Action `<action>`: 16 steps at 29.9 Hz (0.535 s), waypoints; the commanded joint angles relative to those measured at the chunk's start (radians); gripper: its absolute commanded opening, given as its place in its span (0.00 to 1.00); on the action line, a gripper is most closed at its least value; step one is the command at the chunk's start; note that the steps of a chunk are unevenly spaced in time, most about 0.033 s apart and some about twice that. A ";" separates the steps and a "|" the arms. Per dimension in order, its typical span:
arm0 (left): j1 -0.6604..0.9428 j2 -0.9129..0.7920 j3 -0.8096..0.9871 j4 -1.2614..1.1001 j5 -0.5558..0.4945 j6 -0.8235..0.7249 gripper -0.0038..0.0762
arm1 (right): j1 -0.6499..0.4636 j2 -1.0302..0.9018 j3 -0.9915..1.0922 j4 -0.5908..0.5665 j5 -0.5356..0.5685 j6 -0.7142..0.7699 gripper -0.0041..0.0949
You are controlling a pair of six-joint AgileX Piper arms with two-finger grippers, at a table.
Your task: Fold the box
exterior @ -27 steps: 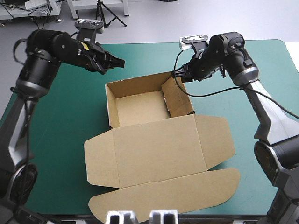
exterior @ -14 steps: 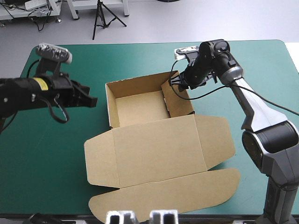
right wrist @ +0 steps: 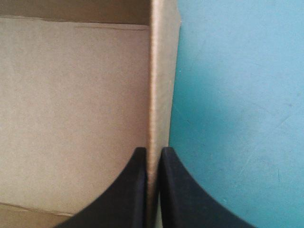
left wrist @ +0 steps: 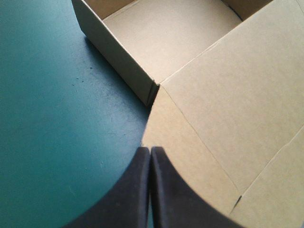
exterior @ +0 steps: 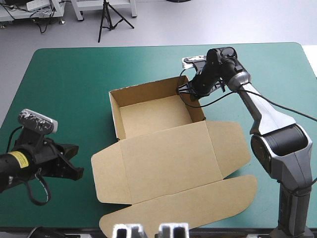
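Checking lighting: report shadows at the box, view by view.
High view: shade inside the box, along its right and far walls. Left wrist view: a dark shadow on the teal-green cover beside the box's outer wall. Right wrist view: the box's far wall is shaded.

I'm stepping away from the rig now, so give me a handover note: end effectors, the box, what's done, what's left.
Left end effector: shut, empty, over the teal-green cover beside the lid's left flap.
Right end effector: shut on the box, pinching the tray's right wall near its far end.
Done: tray walls stand.
Left: lid and its flaps lie flat toward the near edge, unfolded.
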 commanded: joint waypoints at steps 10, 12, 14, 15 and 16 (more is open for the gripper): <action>-0.005 -0.087 0.013 0.021 0.035 -0.007 0.04 | -0.104 -0.205 -0.032 -0.146 0.022 -0.014 0.02; -0.005 -0.087 0.013 0.037 0.035 -0.039 0.04 | -0.167 -0.239 -0.032 -0.150 0.022 -0.014 0.02; -0.005 -0.087 0.013 0.072 0.035 -0.093 0.04 | -0.243 -0.266 -0.032 -0.150 0.022 -0.014 0.02; -0.005 -0.087 0.013 0.089 0.035 -0.113 0.04 | -0.288 -0.278 -0.030 -0.148 0.022 -0.014 0.02; -0.005 -0.087 0.013 0.101 0.035 -0.115 0.04 | -0.334 -0.289 -0.030 -0.148 0.022 -0.014 0.02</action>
